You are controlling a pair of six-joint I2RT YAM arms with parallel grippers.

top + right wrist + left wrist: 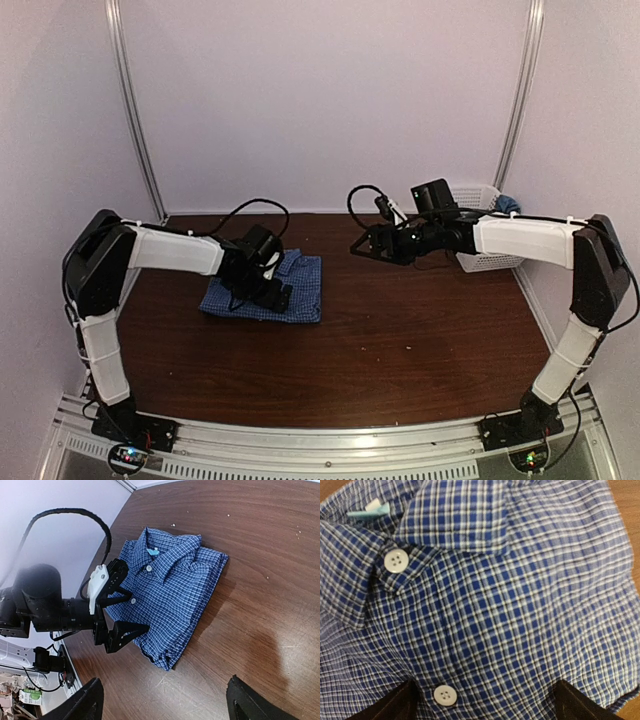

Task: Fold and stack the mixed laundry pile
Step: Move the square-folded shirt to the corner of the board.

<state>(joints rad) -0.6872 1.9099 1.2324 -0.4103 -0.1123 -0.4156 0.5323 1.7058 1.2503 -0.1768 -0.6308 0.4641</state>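
step: checked shirt looks folded, a neat rectangle, collar up. I judge the first garment done and the second not yet started.
shirt place: flat on the table, left of centre, under my left gripper.
left jaws: wide. Both fingertips sit far apart just over the cloth and grip nothing.
right jaws: wide too. My right gripper hangs in the air mid-table with nothing between the fingers.
t-shirt place: a teal t-shirt shows as a blue scrap at the far rim of the white basket, at the table's right edge. Most of it is hidden.
next move: my guess is that the left arm lifts clear and the right arm turns back to the basket to pull the t-shirt out. That takes a deep pinch, since the cloth is soft and may snag on the lattice.
left wrist only: weave detail.
right wrist only: the whole fold outline and my left fingers spread over it.
top only: the basket and t-shirt. Neither wrist view has them.
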